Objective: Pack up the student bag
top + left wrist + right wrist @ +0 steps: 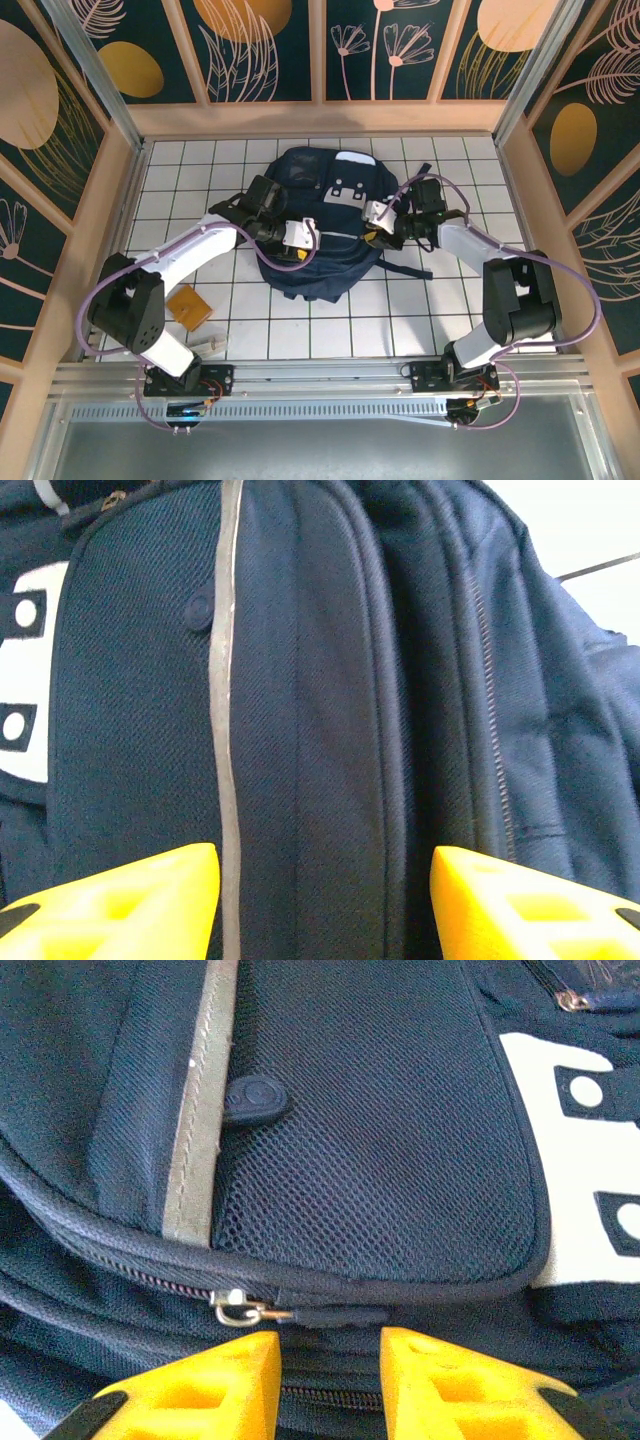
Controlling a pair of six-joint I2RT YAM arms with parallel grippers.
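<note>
Centrally, the student bag (312,178) lies beneath the left pincer (322,905), spread wide, and the right pincer (330,1365), narrowly parted.

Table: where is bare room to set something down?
Bare tiles: the strip between the bag and the near rail, and both far corners. Crowded: over the bag, around the left gripper and right gripper, and by the orange square.

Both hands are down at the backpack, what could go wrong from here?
1. The right hand is open just short of the small zipper pull; if it closes here, it may pinch fabric instead.
2. The left hand is open over the student bag, gripping nothing, so the bag might slide when the zipper is tugged.
</note>
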